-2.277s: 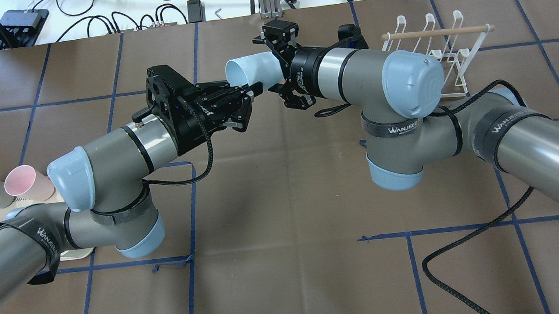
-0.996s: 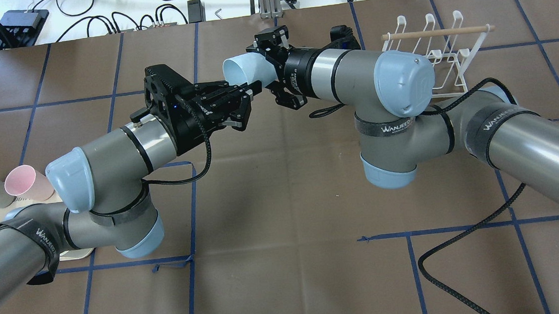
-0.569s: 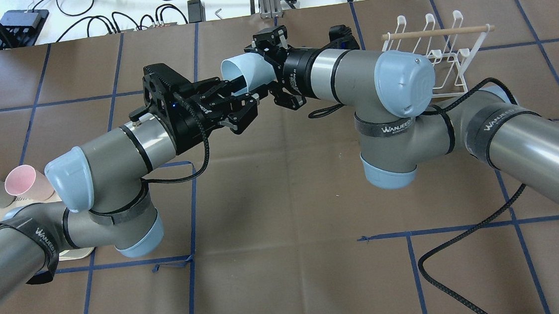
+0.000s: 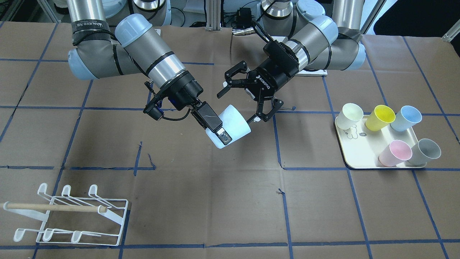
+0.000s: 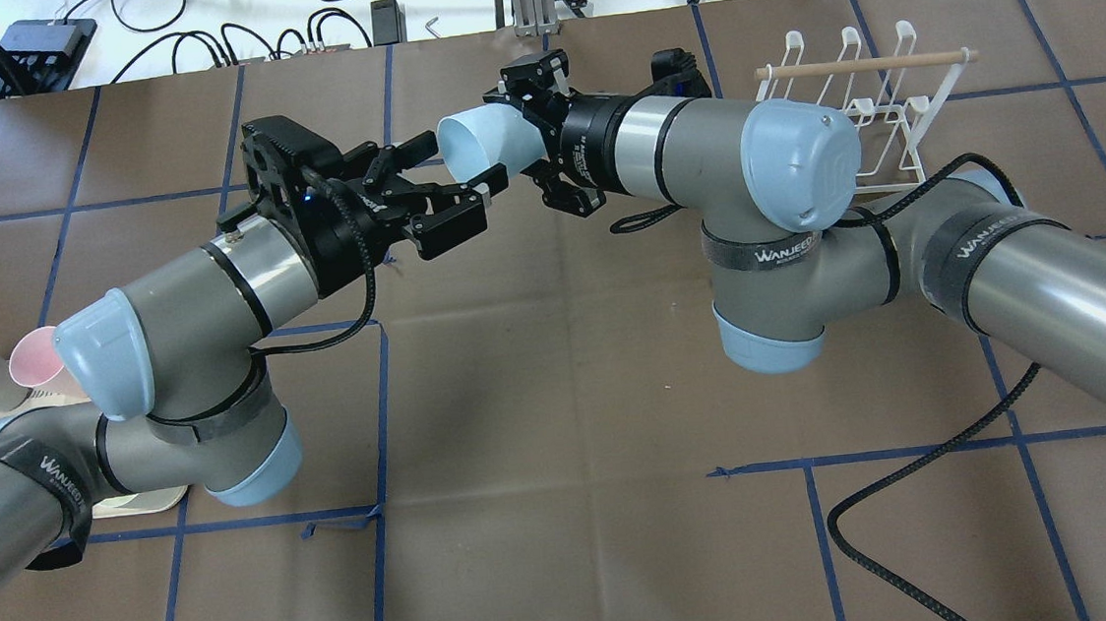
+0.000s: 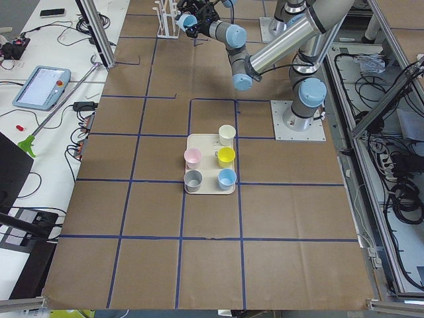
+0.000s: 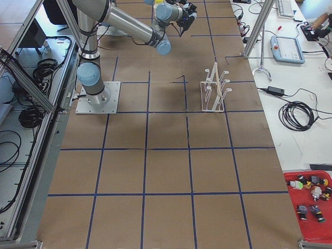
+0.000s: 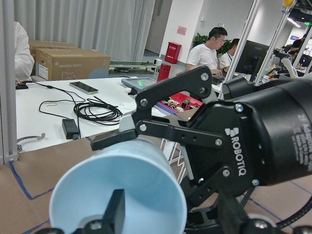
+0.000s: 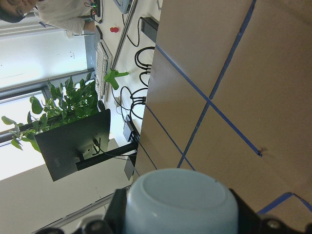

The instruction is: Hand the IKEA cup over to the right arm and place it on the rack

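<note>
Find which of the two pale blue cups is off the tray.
The blue cup gripped by the right arm, in the air between the two arms. The other blue cup stands on the tray among four more cups.

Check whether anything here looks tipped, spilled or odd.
Nothing stands out. The pale blue cup is sideways only because the right hand grips it; the left hand is open beside it. The rack stands upright.

Blue tape lines (image 5: 919,450) are crossing the brown-papered table (image 5: 573,566); grey curtains (image 8: 73,24) are hanging behind a white desk (image 8: 44,117); daylight is coming in beside a leafy plant (image 9: 63,105).
</note>
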Controlling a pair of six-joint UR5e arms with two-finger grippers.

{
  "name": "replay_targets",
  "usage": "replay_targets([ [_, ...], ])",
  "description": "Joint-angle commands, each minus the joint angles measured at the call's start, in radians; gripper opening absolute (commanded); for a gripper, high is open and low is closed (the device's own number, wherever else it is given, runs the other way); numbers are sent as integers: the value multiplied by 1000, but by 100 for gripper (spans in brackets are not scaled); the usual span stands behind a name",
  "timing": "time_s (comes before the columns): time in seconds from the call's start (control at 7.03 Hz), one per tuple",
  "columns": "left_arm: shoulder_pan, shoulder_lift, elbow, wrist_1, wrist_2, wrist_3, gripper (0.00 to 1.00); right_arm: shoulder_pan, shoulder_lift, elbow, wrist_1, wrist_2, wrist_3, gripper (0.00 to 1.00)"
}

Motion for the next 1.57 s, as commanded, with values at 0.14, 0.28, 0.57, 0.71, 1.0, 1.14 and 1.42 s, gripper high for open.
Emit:
replay_targets([
  [0.14, 171, 82, -50, -94, 2, -18, 99, -24, 6, -37, -7, -13, -22, 28],
  [0.28, 191, 90, -26, -183, 37, -18, 99, -57, 1, -37, -16, -11, -80, 23],
  [0.57, 152, 84, 93, -492, 366, -18, 99, -107, -6, -43, -33, -92, -288, 15],
  [0.71, 102, 81, 188, -708, 534, -18, 99, -139, -2, -45, -65, -229, -430, 15],
  [1.0, -9, 81, 471, -1308, 811, -18, 99, -211, 1, -45, -88, -373, -806, 14],
  [1.14, -11, 75, 596, -1615, 841, -18, 99, -246, 4, -60, -102, -378, -937, 14],
  [1.42, -9, 104, 724, -1999, 843, -38, 99, -294, 73, -101, -208, -373, -1165, 14],
])
